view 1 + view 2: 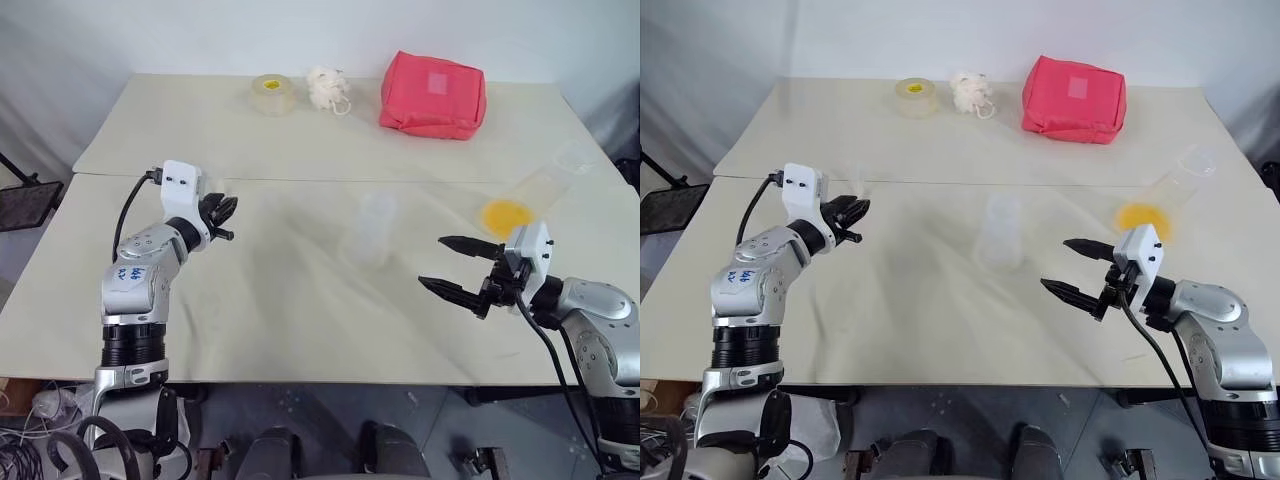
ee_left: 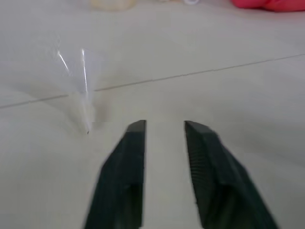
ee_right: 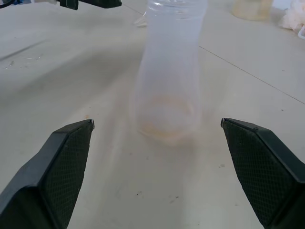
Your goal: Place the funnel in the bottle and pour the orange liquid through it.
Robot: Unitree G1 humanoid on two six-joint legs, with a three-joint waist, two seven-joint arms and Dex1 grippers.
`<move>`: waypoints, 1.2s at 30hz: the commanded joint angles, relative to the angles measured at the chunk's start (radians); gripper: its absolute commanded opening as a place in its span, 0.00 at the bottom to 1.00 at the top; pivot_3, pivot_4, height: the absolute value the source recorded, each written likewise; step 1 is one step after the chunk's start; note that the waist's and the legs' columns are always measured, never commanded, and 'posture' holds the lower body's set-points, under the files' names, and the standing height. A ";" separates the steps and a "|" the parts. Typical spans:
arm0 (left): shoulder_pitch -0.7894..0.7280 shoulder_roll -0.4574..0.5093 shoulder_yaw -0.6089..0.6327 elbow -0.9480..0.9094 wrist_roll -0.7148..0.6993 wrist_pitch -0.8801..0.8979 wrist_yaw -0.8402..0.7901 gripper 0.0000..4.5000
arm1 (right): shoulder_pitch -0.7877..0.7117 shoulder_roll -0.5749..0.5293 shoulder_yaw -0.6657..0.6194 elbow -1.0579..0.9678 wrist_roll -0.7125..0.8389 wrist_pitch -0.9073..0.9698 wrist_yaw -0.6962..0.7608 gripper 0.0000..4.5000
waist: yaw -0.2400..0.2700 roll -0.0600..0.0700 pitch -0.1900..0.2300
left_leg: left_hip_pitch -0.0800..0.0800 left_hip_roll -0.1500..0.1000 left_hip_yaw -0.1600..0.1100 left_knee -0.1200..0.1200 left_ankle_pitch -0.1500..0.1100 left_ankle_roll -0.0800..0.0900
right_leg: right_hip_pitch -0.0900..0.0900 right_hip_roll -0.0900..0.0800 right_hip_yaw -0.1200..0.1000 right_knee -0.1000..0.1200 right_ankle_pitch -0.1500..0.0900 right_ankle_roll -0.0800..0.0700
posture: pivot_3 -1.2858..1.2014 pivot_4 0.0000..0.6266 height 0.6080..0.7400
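The funnel (image 2: 78,81), a small see-through cone with a short spout, is just ahead of my left gripper (image 2: 167,125) and off to one side of its fingers, outside the gap. That gripper (image 1: 222,212) hovers over the table's left part, open and empty. The bottle (image 1: 372,230), frosted and whitish, stands upright mid-table. The orange liquid (image 1: 505,213) shows as a round patch in a clear vessel (image 1: 545,185) standing upright at the right. My right gripper (image 1: 432,262) is wide open and points at the bottle (image 3: 169,71) from the right, apart from it.
At the far edge sit a tape roll (image 1: 272,93), a white fluffy ball (image 1: 328,88) and a red pouch (image 1: 433,93). A seam (image 1: 300,181) runs across between the two tabletops. A black stand (image 1: 25,200) is beside the table's left edge.
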 commanded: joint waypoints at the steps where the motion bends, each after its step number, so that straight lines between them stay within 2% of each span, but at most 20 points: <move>1: -0.024 0.008 0.008 -0.008 0.014 -0.046 0.037 0.55 | -0.005 -0.010 -0.012 -0.023 0.006 -0.006 0.004 1.00 | 0.000 0.000 0.000 | 0.000 0.000 0.000 0.000 0.000 0.000 | 0.000 0.000 0.000 0.000 0.000 0.000 | 0.52 0.24 1.00; 7: -0.020 0.026 0.015 0.012 0.032 -0.097 0.082 1.00 | 0.007 -0.019 -0.022 -0.036 0.009 0.001 0.000 1.00 | -0.001 0.000 0.000 | 0.000 0.000 0.000 0.000 0.000 0.000 | 0.000 0.000 0.000 0.000 0.000 0.000 | 0.52 0.24 1.00; 11: -0.032 0.051 0.034 0.026 0.085 -0.067 0.186 1.00 | 0.012 -0.026 -0.029 -0.041 0.010 0.005 -0.001 1.00 | -0.001 0.000 0.000 | 0.000 0.000 0.000 0.000 0.000 0.000 | 0.000 0.000 0.000 0.000 0.000 0.000 | 0.52 0.24 1.00; 16: -0.020 0.094 0.044 0.031 0.113 -0.061 0.226 1.00 | 0.014 -0.035 -0.028 -0.047 0.011 0.014 -0.003 1.00 | 0.000 0.000 0.000 | 0.000 0.000 0.000 0.000 0.000 0.000 | 0.000 0.000 0.000 0.000 0.000 0.000 | 0.52 0.24 1.00; 24: -0.016 0.161 0.052 0.118 0.118 -0.089 0.204 1.00 | 0.012 -0.048 -0.030 -0.054 0.016 0.028 0.004 1.00 | 0.000 0.000 0.000 | 0.000 0.000 0.000 0.000 0.000 0.000 | 0.000 0.000 0.000 0.000 0.000 0.000 | 0.52 0.24 1.00; 35: -0.035 0.166 -0.005 0.292 0.120 -0.156 0.109 1.00 | -0.014 -0.060 -0.026 -0.045 0.012 0.041 0.013 1.00 | 0.000 0.000 0.000 | 0.000 -0.001 0.000 0.000 0.000 0.000 | 0.000 0.000 0.000 0.000 0.000 0.000 | 0.52 0.24 1.00; 36: -0.026 0.164 -0.011 0.285 0.123 -0.166 0.106 0.96 | -0.015 -0.059 -0.027 -0.046 0.012 0.042 0.012 1.00 | 0.000 0.000 0.000 | 0.000 -0.001 0.000 0.000 0.000 0.000 | 0.000 0.000 0.000 0.000 0.000 0.000 | 0.52 0.24 1.00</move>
